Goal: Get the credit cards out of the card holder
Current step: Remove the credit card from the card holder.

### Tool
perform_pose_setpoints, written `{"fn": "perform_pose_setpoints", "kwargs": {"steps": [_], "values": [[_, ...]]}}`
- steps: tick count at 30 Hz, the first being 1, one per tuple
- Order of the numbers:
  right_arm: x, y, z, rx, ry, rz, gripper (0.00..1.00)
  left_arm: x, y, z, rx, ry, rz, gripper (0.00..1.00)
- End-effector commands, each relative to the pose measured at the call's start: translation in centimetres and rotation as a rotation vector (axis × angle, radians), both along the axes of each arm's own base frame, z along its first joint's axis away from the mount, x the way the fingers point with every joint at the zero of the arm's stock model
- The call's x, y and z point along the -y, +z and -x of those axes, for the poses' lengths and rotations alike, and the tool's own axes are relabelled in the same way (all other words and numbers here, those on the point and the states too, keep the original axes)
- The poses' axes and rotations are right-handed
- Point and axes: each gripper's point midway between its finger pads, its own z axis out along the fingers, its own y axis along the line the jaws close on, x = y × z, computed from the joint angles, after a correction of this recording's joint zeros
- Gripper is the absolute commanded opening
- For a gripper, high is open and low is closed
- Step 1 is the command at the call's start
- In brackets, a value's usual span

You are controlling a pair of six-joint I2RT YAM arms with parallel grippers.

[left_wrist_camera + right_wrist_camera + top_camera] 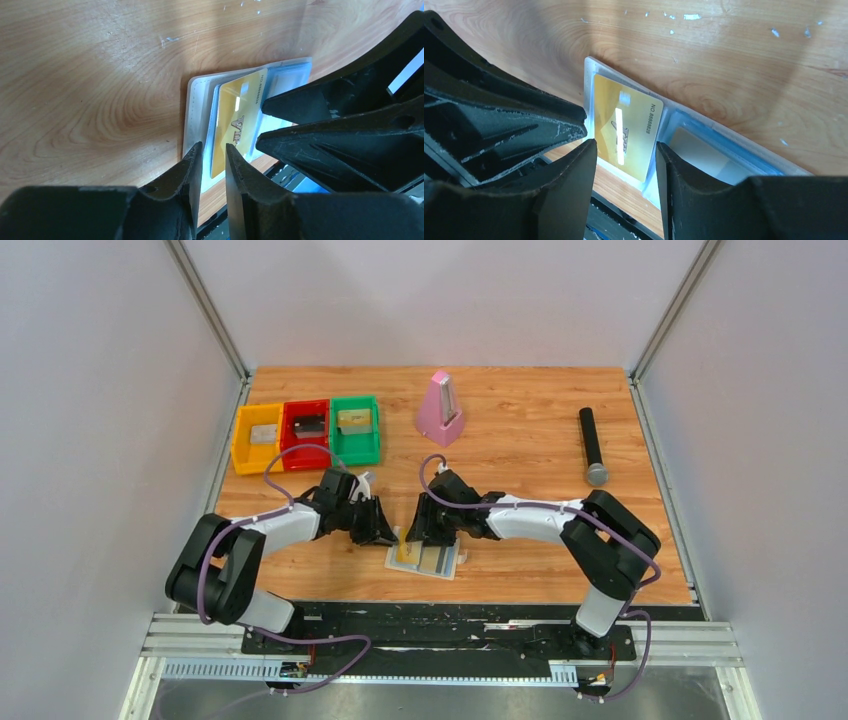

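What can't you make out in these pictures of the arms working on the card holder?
Whether the right gripper grips the gold card: right wrist view, jaws straddle it, contact unclear.
Other pocket of the card holder: right wrist view, cut off by the gripper and frame edge.
What lies in the bins: top view, too small.
End of the card holder under the left gripper: top view, covered.

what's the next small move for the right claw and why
Probably close the right claw on the gold card and draw it clear. The claw stands open astride the card, which lies skewed on the card holder, seemingly partly out of its pocket. The left claw, slightly open, sits at the holder's edge.
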Motion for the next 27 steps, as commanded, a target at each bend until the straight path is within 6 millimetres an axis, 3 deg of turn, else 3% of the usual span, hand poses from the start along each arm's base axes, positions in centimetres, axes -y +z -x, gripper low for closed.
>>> {"fn": "perform_pose_setpoints", "kwargs": {"steps": [1, 11, 17, 27], "values": [[-0.8, -0.2, -0.6, 0.002, -0.024, 0.026, 0.48, 0.4, -0.1, -0.3, 0.031, -0.02, 0.034, 0.32], [-1.0, -1.4, -0.7, -0.009, -0.033, 0.057, 0.47, 0.7, -0.4, -0.1, 0.031, -0.03, 0.059, 0.36], [-2.0, -0.6, -0.5, 0.028, 0.003, -0.041, 0.37, 0.8, -0.2, 0.1, 0.028, -0.035, 0.074, 0.37], [-3.0, 0.4, -0.2, 0.06, 0.057, -0.157, 0.32, 0.8, 0.0, 0.3, 0.032, -0.04, 0.08, 0.36]]}}
